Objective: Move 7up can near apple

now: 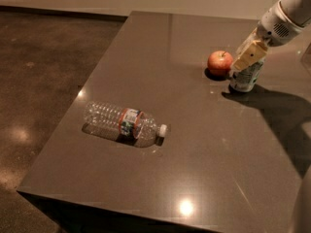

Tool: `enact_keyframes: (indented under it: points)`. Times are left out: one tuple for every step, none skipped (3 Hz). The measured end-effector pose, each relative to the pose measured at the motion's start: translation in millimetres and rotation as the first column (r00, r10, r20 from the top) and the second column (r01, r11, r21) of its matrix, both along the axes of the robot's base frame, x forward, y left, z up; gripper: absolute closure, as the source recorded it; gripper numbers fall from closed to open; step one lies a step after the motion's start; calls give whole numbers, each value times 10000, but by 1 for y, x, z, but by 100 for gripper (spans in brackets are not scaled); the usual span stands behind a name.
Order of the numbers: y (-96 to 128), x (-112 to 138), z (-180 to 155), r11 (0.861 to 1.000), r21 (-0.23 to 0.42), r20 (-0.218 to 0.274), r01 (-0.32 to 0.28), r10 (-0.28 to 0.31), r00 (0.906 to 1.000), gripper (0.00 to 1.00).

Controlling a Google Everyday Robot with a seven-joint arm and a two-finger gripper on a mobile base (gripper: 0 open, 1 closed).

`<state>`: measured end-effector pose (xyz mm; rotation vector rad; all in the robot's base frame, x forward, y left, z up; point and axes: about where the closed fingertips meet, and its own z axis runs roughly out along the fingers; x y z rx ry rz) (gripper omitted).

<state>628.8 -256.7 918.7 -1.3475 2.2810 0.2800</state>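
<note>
The 7up can point(246, 77), green and white, stands upright on the dark table point(194, 169) at the far right. The red apple point(219, 62) lies just left of it, a small gap apart. My gripper point(250, 57) comes in from the upper right and sits over the can's top, half open and opening. Its tan fingers point(249, 56) hide the can's top.
A clear plastic bottle point(124, 124) with a red label lies on its side at the table's left middle, cap pointing right. The table's left and front edges drop to a brown floor point(43, 81). My arm's shadow covers the right side of the table.
</note>
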Motion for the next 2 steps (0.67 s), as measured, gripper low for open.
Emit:
enact_keyframes:
  points:
    - [0,-1,-4,9998,197,-170,-43,47,9998,27]
    - [2,2,-7,9998,212,-136,-39,42,9999,4]
